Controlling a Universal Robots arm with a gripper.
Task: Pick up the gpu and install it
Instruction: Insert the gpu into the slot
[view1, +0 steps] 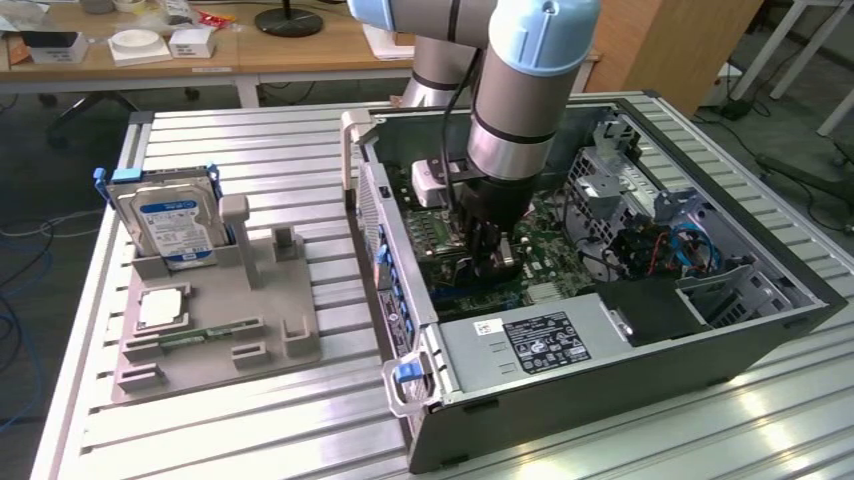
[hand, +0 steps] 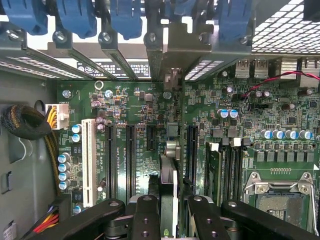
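Gripper (hand: 168, 210) is clamped on the gpu (hand: 168, 170), edge-on between my fingers, hanging just above the motherboard (hand: 130, 105) inside the computer case (view1: 747, 330). I'm mid-install; seating it calls for lining its edge with a slot (hand: 191, 145).

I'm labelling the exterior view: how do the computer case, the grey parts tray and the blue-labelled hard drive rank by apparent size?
1. Computer case
2. Grey parts tray
3. Hard drive, standing upright in the tray
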